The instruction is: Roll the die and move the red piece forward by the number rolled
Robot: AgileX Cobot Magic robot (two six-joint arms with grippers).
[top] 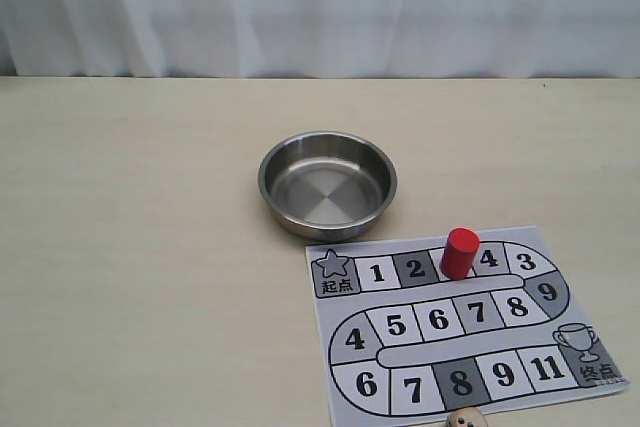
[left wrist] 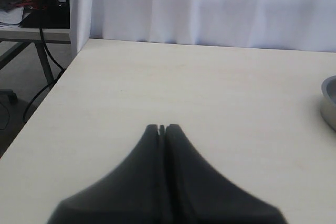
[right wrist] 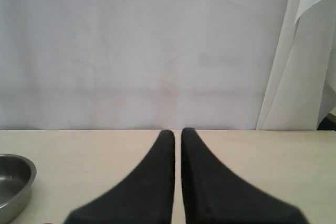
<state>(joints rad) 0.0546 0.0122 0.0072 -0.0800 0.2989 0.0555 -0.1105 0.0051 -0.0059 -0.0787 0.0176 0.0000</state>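
The red piece (top: 459, 252) stands upright on the printed board (top: 455, 322), on the top-row square between 2 and 4. The die (top: 464, 419) lies just off the board's near edge, cut by the bottom of the exterior view, with dark pips showing. Neither gripper appears in the exterior view. In the left wrist view my left gripper (left wrist: 161, 127) is shut with nothing in it, over bare table. In the right wrist view my right gripper (right wrist: 177, 132) shows only a thin slit between its fingers, which hold nothing. Neither wrist view shows the die.
A round steel bowl (top: 328, 184) with nothing in it sits just behind the board; its rim (left wrist: 329, 100) shows in the left wrist view and its side (right wrist: 13, 182) in the right. White curtain hangs behind the table. The table's left edge (left wrist: 47, 103) drops off.
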